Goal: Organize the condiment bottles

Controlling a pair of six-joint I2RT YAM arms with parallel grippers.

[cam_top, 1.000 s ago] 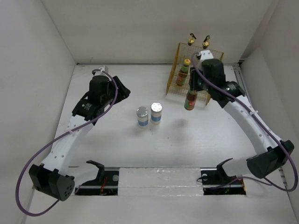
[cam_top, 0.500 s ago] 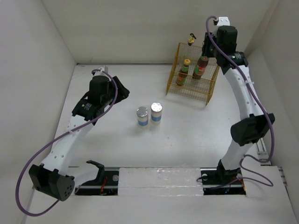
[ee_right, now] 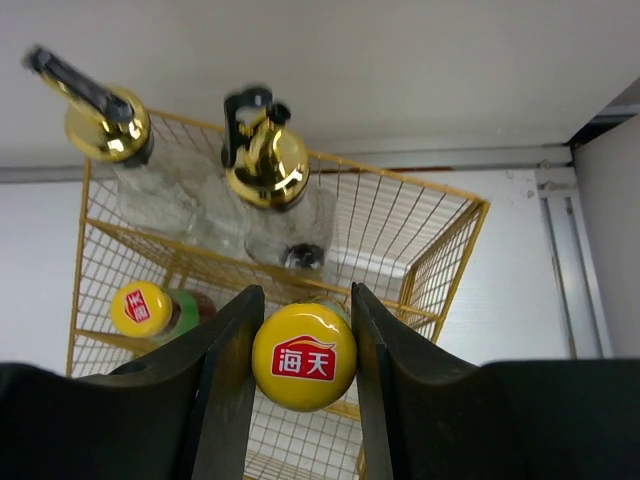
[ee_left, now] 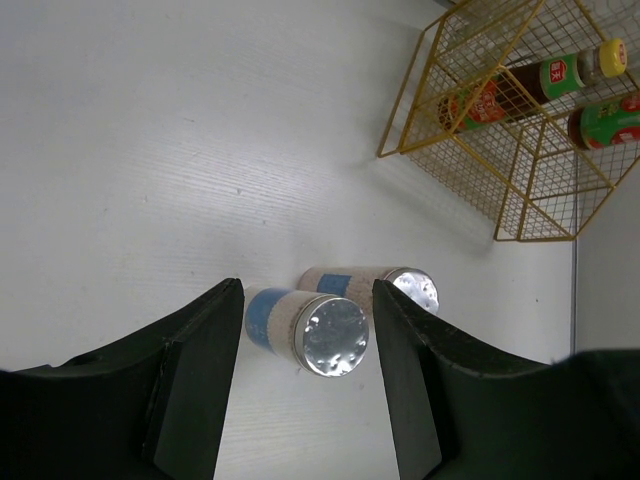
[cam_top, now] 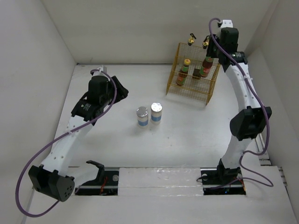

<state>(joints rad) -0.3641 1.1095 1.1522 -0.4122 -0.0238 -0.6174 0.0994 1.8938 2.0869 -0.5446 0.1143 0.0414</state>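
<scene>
Black right gripper points down at a shallow slant, its two fingers pressed against either side of the yellow cap of a red bottle, so it has the bottle in a firm grip. The bottle hangs upright at the front right of the yellow wire rack. I cannot tell whether its base touches the rack floor. A second red bottle stands in the rack just to its left. Two glass bottles with gold spouts stand behind them along the rack's back.

From the overhead view, the right arm rises tall from its base at the near right edge. It bends at the elbow and stretches up and back until the wrist sits above the rack, near the back wall and the right wall.

The left gripper is partly open and holds nothing. It tilts down towards the table. Two white shakers with blue bands and silver lids stand side by side near the table's middle. They lie beyond the fingertips and are not touched. The left arm reaches low and bent from the near left corner towards the far left of the table.

Bare table lies between the shakers and the rack, and between the shakers and the near edge. The rack sits at the far right, close to the back wall.
</scene>
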